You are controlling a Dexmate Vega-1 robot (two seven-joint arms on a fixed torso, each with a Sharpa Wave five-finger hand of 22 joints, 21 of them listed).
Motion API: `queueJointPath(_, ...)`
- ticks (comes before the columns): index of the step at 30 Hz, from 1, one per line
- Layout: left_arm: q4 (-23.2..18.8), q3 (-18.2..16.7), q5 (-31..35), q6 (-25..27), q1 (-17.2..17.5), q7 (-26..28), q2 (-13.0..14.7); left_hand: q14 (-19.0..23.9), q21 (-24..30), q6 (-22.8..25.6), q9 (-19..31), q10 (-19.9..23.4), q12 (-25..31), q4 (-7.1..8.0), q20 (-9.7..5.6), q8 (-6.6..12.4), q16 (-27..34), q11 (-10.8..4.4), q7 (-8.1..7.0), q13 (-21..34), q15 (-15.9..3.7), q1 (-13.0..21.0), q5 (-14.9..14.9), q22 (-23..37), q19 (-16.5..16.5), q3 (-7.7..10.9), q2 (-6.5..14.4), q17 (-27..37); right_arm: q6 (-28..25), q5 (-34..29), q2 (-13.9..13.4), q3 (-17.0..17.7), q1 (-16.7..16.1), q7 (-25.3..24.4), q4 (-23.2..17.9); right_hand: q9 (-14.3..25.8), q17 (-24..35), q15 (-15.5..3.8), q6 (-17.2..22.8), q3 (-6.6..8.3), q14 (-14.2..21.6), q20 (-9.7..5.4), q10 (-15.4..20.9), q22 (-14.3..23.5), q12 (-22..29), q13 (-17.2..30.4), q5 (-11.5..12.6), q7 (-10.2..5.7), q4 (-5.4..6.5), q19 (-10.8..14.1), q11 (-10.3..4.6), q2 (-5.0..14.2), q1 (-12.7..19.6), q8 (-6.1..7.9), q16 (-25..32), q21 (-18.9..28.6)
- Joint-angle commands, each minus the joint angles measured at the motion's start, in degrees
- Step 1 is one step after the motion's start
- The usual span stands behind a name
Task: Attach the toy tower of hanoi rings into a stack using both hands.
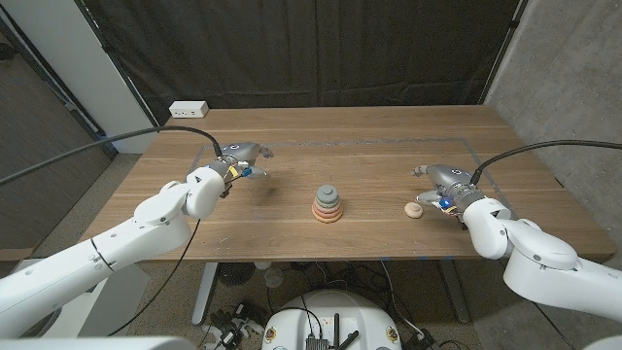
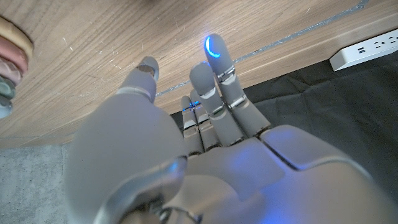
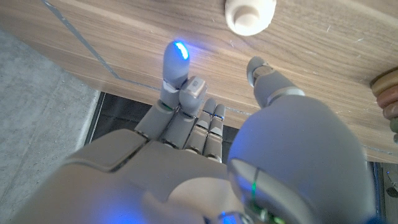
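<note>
From the head view, the stack of rings (image 1: 328,203) stands upright near the middle of the wooden table (image 1: 369,136), its layers narrowing from a wide orange base to a small grey top. A single cream piece (image 1: 413,210) (a small disc with a knob on it) lies apart from the stack, toward the robot's right. The left hand (image 1: 239,158) hovers well to the left of the stack, fingers apart and holding nothing. The right hand (image 1: 443,184) sits just beside the cream piece, also empty, fingers loosely spread. A white power strip (image 1: 189,109) rests at the table's far left corner.

In the left wrist view, the left hand (image 2: 205,118) reaches over the wood with its fingers extended and separated, one fingertip glowing blue; the edge of the stack (image 2: 12,50) shows off to the side.

In the right wrist view, the right hand (image 3: 217,124) is likewise spread and empty, and the cream piece (image 3: 250,15) lies on the wood just beyond its fingertips, not touching them.
</note>
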Motion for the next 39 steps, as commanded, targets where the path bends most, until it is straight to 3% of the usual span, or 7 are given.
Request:
queueJointPath(1,-0.23,0.10,-0.15,0.24,-0.16,-0.05,0.15,0.66,-0.09,0.63,0.13,0.80,0.30,-0.05,-5.31,-0.29,0.14,0.07,-0.03,0.09,-1.78,-0.16,0.49,0.03,0.65,0.40,0.23,0.28,-5.34,-1.55,-0.20,-4.50,2.88,1.87,-1.68,0.17,0.07,-4.93,-1.11,0.39,-0.64,-3.84,-0.52,0.05,0.29,0.09,-0.35,0.10,0.15,-0.55,0.02,-0.33,-0.24,-0.29,-0.31,-0.05)
queueJointPath(26,0.04,0.09,-0.36,-0.09,-0.83,-0.59,0.51,0.68,-0.25,0.71,0.17,0.76,0.25,-0.14,-5.34,-0.45,-0.15,0.07,-0.04,0.14,-1.79,-0.48,0.62,-0.02,0.63,0.98,0.32,0.52,-10.46,-1.86,3.80,-12.75,9.04,3.35,-0.24,0.57,-0.13,-5.00,-0.84,-0.07,-2.14,-3.80,-0.85,-0.14,1.04,0.39,-0.70,-0.01,0.30,-1.67,0.50,-0.50,-1.45,-0.01,-1.35,0.15)
queueJointPath(39,0.22,-0.15,-0.76,-0.66,-0.76,-0.55,0.75,0.65,-0.18,0.86,0.19,1.02,0.28,-0.16,-5.33,-0.43,-0.34,0.09,-0.06,0.08,-1.79,-0.62,0.63,0.02,0.63,1.12,0.24,0.51,-11.87,-1.98,4.55,-15.67,11.11,3.38,0.66,0.76,0.10,-5.01,-0.58,-0.15,-1.88,-3.81,-0.27,-0.19,1.42,0.55,-0.70,-0.15,0.18,-1.71,0.50,-0.22,-1.31,0.19,-1.06,0.39)
